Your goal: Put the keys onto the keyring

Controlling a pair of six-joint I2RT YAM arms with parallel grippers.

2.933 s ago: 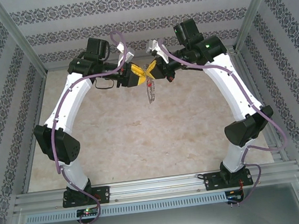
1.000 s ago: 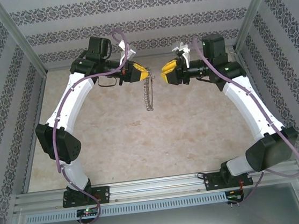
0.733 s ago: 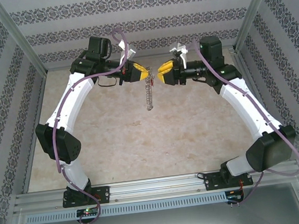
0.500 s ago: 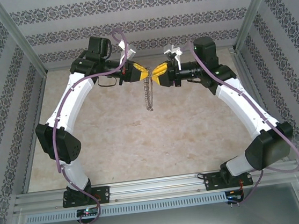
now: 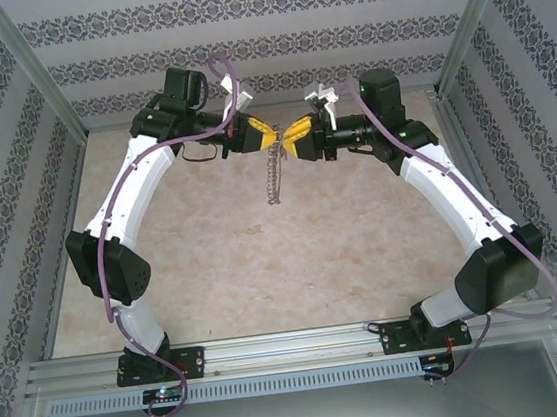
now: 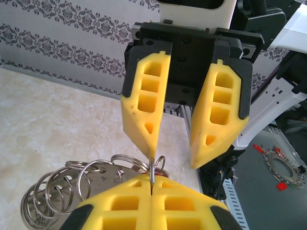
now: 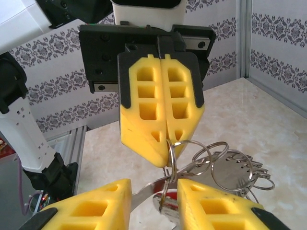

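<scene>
The keyring (image 5: 272, 179) hangs as a flat metal hoop strung with small silvery rings above the table's far middle. My left gripper (image 5: 269, 139) is shut on its top ring; the left wrist view shows the yellow pads (image 6: 120, 206) pinching that ring and the keyring's loops (image 6: 57, 189) dangling to the left. My right gripper (image 5: 296, 138) faces it tip to tip and is open. In the right wrist view the right gripper (image 7: 153, 184) stands either side of the pinched ring and the red-headed key (image 7: 169, 195), below the left gripper (image 7: 168, 151). More of the keyring's loops (image 7: 235, 167) trail right.
The beige marble table (image 5: 295, 267) lies well below both grippers. Patterned walls and aluminium posts (image 5: 37, 80) close in the sides and back. A rail (image 5: 294, 348) with the arm bases runs along the near edge.
The right arm swung left until its open fingers came around the ring held by the left gripper. The left gripper stayed put; the hanging keyring swayed slightly.
</scene>
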